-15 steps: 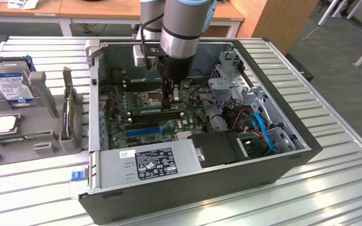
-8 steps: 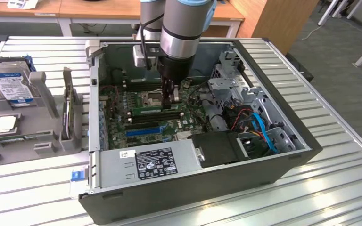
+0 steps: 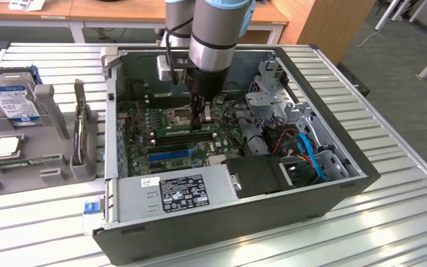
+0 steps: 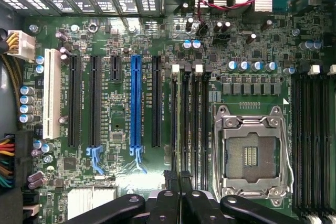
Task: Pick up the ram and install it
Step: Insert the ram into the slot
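Observation:
My gripper [image 3: 202, 121] reaches down into the open computer case [image 3: 332, 189], right beside the CPU socket [image 3: 178, 115]. The ram [image 3: 175, 132], a thin green stick, stands on edge along the memory slot nearest the expansion slots. The fingertips are closed on its top edge, towards the end on the exterior view's right. In the wrist view the dark fingers [image 4: 170, 192] are pressed together above the black memory slots [image 4: 190, 119], and my gripper [image 4: 179, 178] sits between two of them. The CPU socket [image 4: 251, 153] is empty.
A silver power supply [image 3: 176, 192] fills the case's near side, and blue and red cables [image 3: 311, 156] crowd the drive bay. Outside the case on the exterior view's left stands a grey holder [image 3: 50, 111] with a hard drive [image 3: 11, 100] and an upright card [image 3: 82, 130]. Blue and black expansion slots [image 4: 135, 103] run beside the memory slots.

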Controlling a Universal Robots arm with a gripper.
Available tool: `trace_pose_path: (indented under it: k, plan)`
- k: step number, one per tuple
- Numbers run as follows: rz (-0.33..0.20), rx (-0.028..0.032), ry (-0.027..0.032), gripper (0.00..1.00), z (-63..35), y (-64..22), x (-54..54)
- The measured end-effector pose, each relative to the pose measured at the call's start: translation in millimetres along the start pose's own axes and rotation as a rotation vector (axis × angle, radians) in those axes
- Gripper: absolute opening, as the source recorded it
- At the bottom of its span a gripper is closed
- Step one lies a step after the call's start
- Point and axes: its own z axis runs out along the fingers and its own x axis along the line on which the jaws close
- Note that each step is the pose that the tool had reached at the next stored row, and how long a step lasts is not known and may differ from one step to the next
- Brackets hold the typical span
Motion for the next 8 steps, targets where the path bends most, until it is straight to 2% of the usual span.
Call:
trace_pose_path:
  k: [8]
  plan:
    - [0.0,-0.0001,0.0001,0.12,3.3,-0.1,0.1]
